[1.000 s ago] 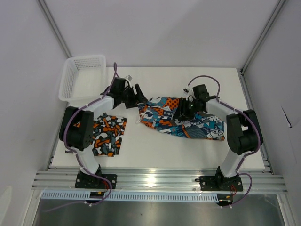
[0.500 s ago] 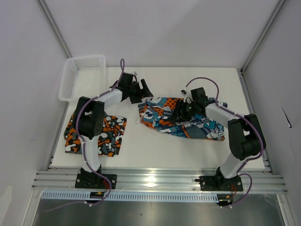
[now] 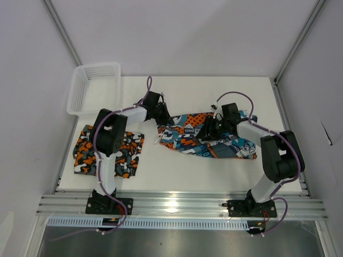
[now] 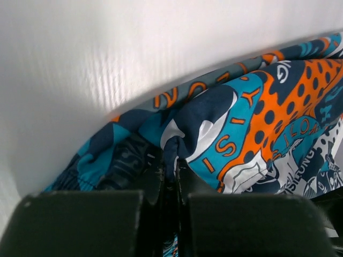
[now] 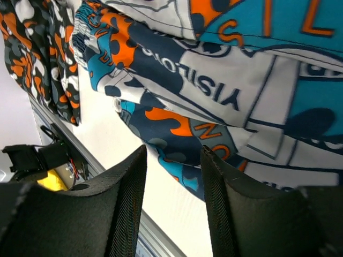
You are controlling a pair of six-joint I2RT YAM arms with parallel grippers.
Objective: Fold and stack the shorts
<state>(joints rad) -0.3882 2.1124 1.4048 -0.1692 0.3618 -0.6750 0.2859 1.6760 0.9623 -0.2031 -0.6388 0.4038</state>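
The teal-blue, orange and white graphic shorts (image 3: 209, 136) lie crumpled across the middle of the table. My left gripper (image 3: 164, 116) is at their upper left corner, shut on a pinched fold of that fabric (image 4: 172, 151). My right gripper (image 3: 207, 130) hovers over the shorts' middle, its jaws apart with nothing between the fingers (image 5: 214, 184); the graphic shorts (image 5: 225, 85) fill that view. The orange-black-grey camouflage shorts (image 3: 110, 152) lie folded flat at the left front of the table.
A white mesh basket (image 3: 92, 88) stands at the back left corner. The aluminium rail (image 3: 182, 203) runs along the table's near edge. Grey walls close in both sides.
My left gripper has moved right onto the graphic shorts' corner and closed on the fabric. The shorts' left part has bunched. The right gripper has shifted only slightly.
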